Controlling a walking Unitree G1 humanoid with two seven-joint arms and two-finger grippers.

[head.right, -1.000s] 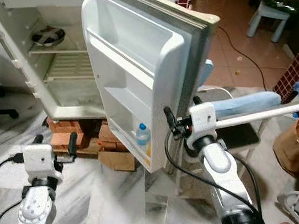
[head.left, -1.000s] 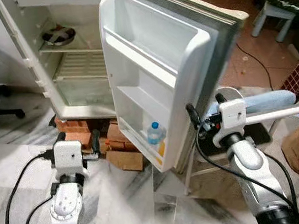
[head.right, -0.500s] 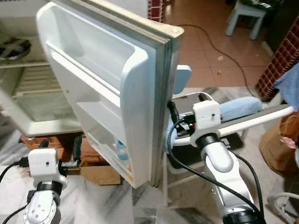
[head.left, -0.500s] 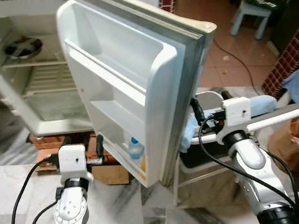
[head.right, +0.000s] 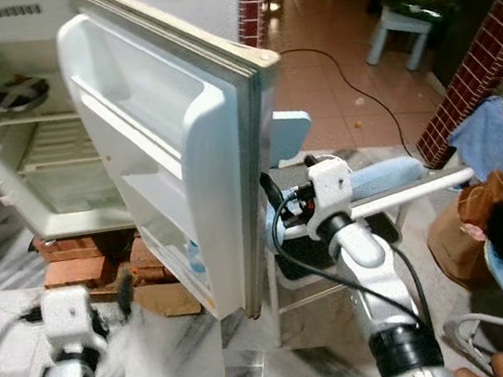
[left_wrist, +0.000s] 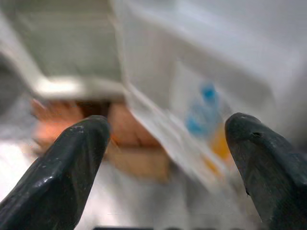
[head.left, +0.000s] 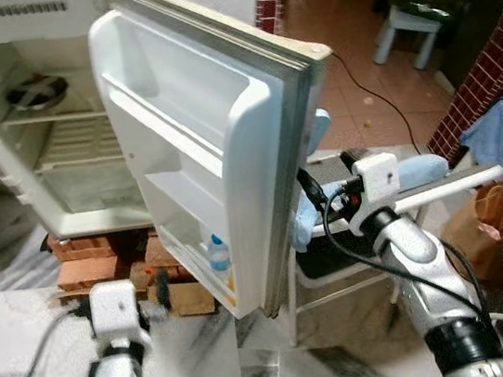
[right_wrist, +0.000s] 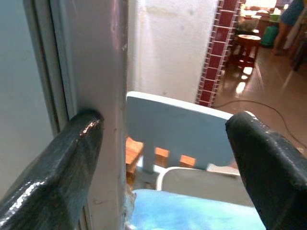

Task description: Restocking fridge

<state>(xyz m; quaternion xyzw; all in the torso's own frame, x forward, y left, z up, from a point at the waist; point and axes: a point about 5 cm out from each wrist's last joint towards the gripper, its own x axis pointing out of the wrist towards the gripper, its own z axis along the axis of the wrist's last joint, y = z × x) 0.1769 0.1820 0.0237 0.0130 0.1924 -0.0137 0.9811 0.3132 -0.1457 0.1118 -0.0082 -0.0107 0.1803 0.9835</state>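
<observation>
White fridge cabinet [head.left: 1,139], far left: open, resting on red bricks [head.left: 93,262], with wire shelves and a round metal dish [head.left: 31,88] on the upper one.
White fridge door [head.left: 217,146], centre: swung wide toward the robot, its inner racks facing left.
Pale blue plastic chair [head.right: 286,137], right of the door, just behind its outer edge.
Right gripper [head.left: 328,198]: fingers spread wide, one black finger [right_wrist: 53,167] touching the door's outer edge.
Left gripper [head.left: 117,296]: low on the near left, fingers spread wide, holding nothing, pointed at the lowest door rack.
Clear blue-capped plastic bottle [head.left: 218,254]: standing in that rack.
</observation>
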